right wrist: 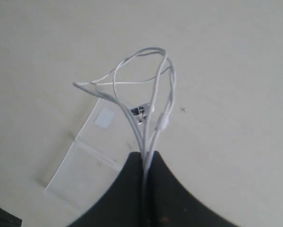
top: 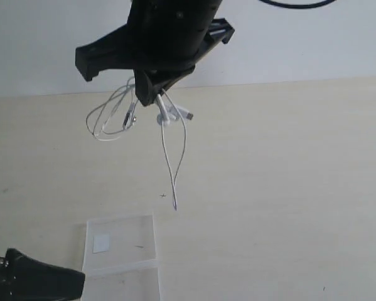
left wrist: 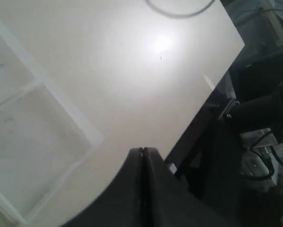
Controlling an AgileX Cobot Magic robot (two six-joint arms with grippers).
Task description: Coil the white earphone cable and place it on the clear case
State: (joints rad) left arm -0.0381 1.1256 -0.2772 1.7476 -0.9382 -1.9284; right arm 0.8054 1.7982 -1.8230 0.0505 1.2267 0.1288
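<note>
I have the white earphone cable [top: 166, 119] pinched in the closed right jaws, and it hangs clear of the desk [top: 288, 188]. It is a very thin white wire gathered into loose loops. A few loops bulge out to one side of the jaws, and one long, narrow loop dangles straight below them. In the right wrist view the strands [right wrist: 146, 142] leave the jaws together, then fan apart. The clear case [top: 122, 244] lies flat on the desk, well below the right jaws and near the left jaws. It is transparent, with a small white square sticker [top: 101, 242] and a crosswise seam.
</note>
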